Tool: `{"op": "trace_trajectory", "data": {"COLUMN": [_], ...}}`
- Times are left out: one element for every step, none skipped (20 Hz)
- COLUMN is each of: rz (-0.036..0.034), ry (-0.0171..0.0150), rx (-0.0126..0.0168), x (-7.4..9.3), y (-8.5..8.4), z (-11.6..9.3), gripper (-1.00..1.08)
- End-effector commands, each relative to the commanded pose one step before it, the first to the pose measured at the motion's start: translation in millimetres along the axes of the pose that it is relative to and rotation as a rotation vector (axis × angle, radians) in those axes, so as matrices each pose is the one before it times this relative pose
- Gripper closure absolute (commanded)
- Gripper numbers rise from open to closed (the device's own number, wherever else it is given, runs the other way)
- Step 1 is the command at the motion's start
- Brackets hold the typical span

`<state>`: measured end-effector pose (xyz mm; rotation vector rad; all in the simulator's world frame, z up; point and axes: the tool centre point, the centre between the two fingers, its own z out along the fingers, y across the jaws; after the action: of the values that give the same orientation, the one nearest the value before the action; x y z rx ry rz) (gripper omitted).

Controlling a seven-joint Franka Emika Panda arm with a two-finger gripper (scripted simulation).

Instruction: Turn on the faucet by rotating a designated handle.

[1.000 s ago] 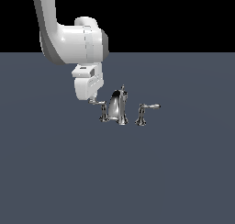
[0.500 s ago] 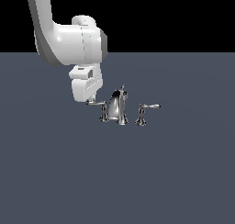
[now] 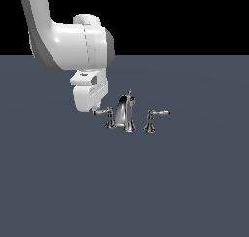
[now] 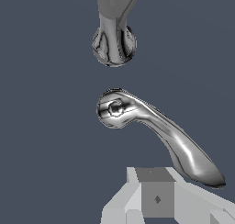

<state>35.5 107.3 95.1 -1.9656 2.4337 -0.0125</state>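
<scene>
The chrome faucet (image 3: 125,112) stands mid-floor, with its tall curved spout between two lever handles. The handle (image 3: 108,117) on the exterior view's left has its thin lever (image 3: 100,111) pointing left. My gripper (image 3: 96,108) hangs from the white arm with its tip right at that lever's end. In the wrist view the handle (image 4: 151,124) runs from its round post out to a flattened tip. The gripper (image 4: 158,199) sits just beside that tip, fingers together with nothing held. The spout's base (image 4: 114,42) lies beyond the handle.
The twin handle (image 3: 151,120) with its lever pointing right stands on the spout's other side. The flat dark grey floor (image 3: 185,182) stretches all around the faucet, under a black background.
The gripper has come down a little and drifted slightly to the exterior view's left, closer to the lever's end. That lever has turned, its end swung toward the camera; the rest of the faucet looks unmoved.
</scene>
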Motion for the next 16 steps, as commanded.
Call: {"op": "trace_trajectory", "data": {"rz": [-0.00642,-0.00068,-0.00068,-0.00068,0.0,-0.00292,0.0,0.0003,0.00021,0.0,0.00021,0.00021,0.0002,0.0,0.00029,0.0002], "ry": [0.00541,-0.00003,-0.00004,-0.00004,0.0,-0.0031,0.0,0.00039,0.00027,0.0,0.00027,0.00027,0.00027,0.0,0.00038,0.00027], "rx": [-0.01251,-0.0005,-0.0005,-0.0005,0.0,0.00342,0.0,-0.00049,-0.00035,0.0,-0.00035,-0.00035,-0.00035,0.0,-0.0005,-0.00035], "x": [1.11,0.59,0.6,0.6,0.0,-3.55,3.41,3.55,3.53,3.46,3.56,3.58,3.6,3.53,3.66,3.65], "y": [14.36,3.22,3.24,3.26,0.0,-3.63,1.71,1.6,1.64,1.73,1.66,1.66,1.67,1.75,1.65,1.69], "z": [0.0,0.0,0.0,-0.01,0.0,-0.18,-0.19,0.16,0.06,-0.19,0.06,0.06,0.06,-0.19,0.15,0.05], "gripper": [1.08,1.08,1.08,1.08,1.08,1.08,1.08,1.08,1.08,1.08,1.08,1.08,1.08,1.08,1.08,1.08]}}
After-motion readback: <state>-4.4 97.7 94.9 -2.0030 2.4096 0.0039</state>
